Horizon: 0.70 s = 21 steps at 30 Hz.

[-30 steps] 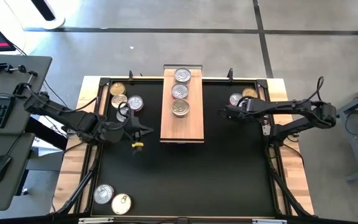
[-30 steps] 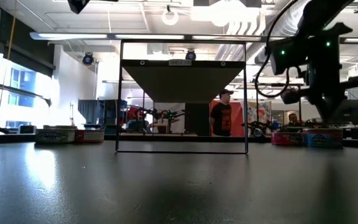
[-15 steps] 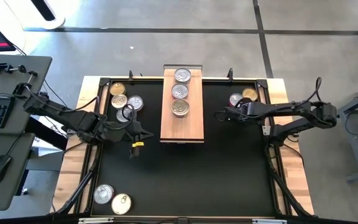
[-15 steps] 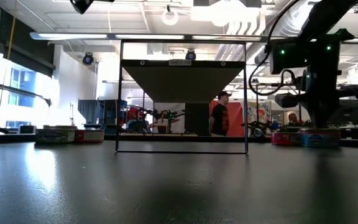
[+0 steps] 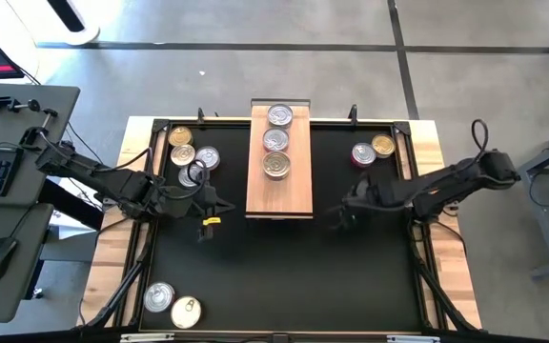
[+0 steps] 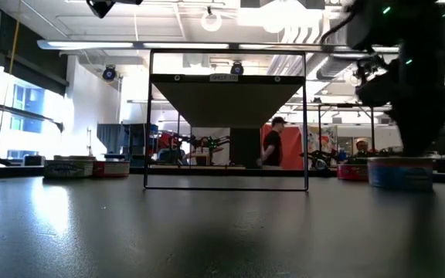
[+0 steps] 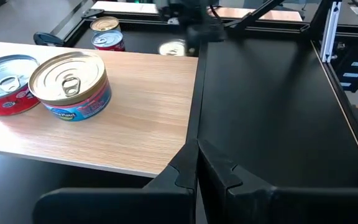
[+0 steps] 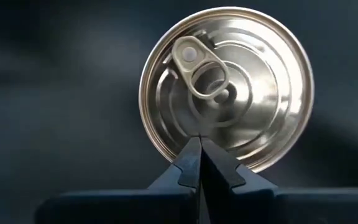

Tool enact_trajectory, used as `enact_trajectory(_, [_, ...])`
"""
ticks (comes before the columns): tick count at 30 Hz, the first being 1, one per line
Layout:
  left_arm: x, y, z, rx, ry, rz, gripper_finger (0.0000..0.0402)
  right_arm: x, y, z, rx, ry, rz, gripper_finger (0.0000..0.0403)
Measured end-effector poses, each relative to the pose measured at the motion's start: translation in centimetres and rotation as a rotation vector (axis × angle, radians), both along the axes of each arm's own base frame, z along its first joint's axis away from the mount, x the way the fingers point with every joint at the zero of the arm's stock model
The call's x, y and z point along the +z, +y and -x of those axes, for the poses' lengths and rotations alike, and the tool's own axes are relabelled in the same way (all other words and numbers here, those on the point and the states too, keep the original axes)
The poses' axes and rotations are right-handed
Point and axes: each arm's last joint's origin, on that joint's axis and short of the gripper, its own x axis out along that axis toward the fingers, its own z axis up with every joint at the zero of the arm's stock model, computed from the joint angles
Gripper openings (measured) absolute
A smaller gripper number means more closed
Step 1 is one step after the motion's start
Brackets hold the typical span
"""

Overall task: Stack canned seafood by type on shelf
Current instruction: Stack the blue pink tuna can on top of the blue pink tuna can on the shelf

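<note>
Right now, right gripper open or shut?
Shut. In the right wrist view the right gripper's two fingers meet at their tips with no gap, in front of a can lying lid up; nothing sits between them.

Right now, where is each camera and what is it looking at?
High: above, looking down at the mat, shelf, both arms.
Low: table height, facing the room; one arm shows.
Left wrist: on the left arm, facing the shelf; left gripper shut.
Right wrist: right gripper shut before a silver can.
High and left wrist share the shelf.
</note>
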Motion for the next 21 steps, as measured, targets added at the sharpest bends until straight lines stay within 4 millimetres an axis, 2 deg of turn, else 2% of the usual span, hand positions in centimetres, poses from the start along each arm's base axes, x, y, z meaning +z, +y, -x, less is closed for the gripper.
enact_trajectory(8, [-0.2, -1.0, 0.2, -0.179, 0.052, 0.148, 0.0000, 0.2, 7.1, 0.1, 0.154, -0.165, -0.219, 0.0000])
enact_trajectory(11, [-0.3, -1.9, 0.7, -0.227, 0.070, 0.155, 0.0000, 0.3, 9.6, 0.2, 0.176, -0.240, -0.300, 0.0000])
enact_trajectory(14, [-0.4, -3.0, 1.1, -0.265, 0.072, 0.141, 0.0000, -0.3, 11.8, -0.1, 0.210, -0.272, -0.346, 0.0000])
enact_trajectory(18, [-1.0, -4.8, 1.3, -0.264, 0.088, 0.124, 0.0000, -1.2, 14.3, -2.0, 0.251, -0.252, -0.351, 0.0000])
enact_trajectory(21, [-1.8, -6.3, 0.7, -0.225, 0.086, 0.146, 0.0000, -2.0, 15.7, -4.4, 0.319, -0.239, -0.305, 0.0000])
